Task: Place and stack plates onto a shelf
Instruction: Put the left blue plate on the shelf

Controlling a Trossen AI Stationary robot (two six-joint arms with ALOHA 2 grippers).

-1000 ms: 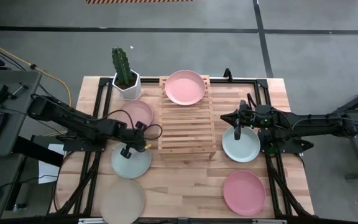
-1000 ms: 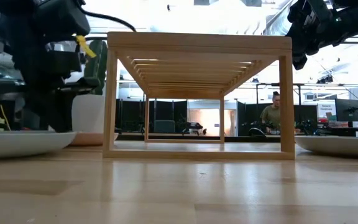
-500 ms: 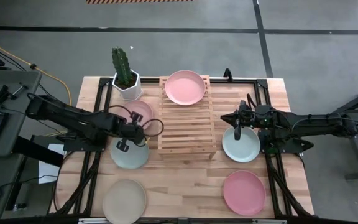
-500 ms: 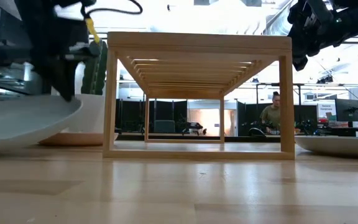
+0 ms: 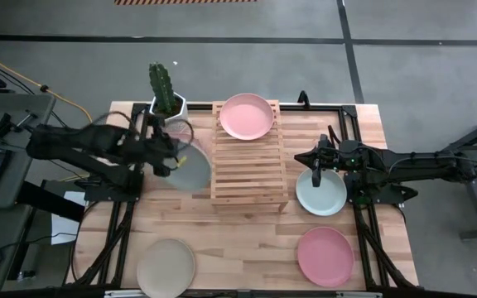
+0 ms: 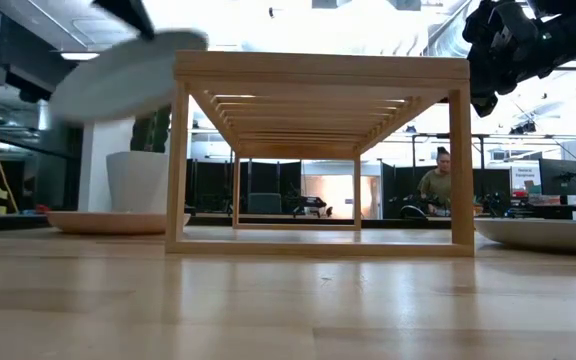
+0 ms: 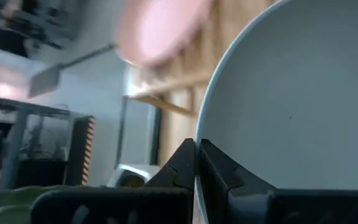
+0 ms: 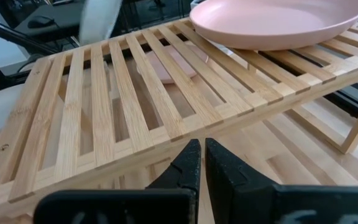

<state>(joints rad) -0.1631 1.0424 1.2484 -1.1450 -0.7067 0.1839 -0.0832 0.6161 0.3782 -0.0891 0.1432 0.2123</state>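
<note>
My left gripper point(image 5: 175, 163) is shut on a pale mint plate point(image 5: 192, 170) and carries it in the air just left of the light-wood shelf point(image 5: 248, 153). In the low view this plate point(image 6: 128, 70) is tilted, level with the shelf's top point(image 6: 318, 66). A pink plate point(image 5: 247, 116) rests on the shelf's far end. My right gripper point(image 5: 316, 170) is shut and hovers above the far rim of a second mint plate point(image 5: 321, 193), which lies on the table. A pink plate point(image 5: 325, 256) and a beige plate point(image 5: 166, 263) lie near the near edge. My left gripper pinches the mint plate's rim point(image 7: 211, 118) between its two fingers point(image 7: 182, 163), one on the plate's upper face and one beneath it. It comes at the plate from the table's left. The plate is lifted clear of the table and tilted, its free side toward the shelf.
A white pot with a cactus point(image 5: 168, 103) stands at the far left, beside the shelf's far corner. Another pink plate point(image 6: 118, 222) lies on the table left of the shelf, below the carried plate. Bare wood lies between the shelf and the near edge.
My left gripper has lifted the mint plate off the table, first tipping it up by one side. It has then carried the plate up and toward the far edge and the shelf, to the height of the shelf's top. The right arm has kept still.
</note>
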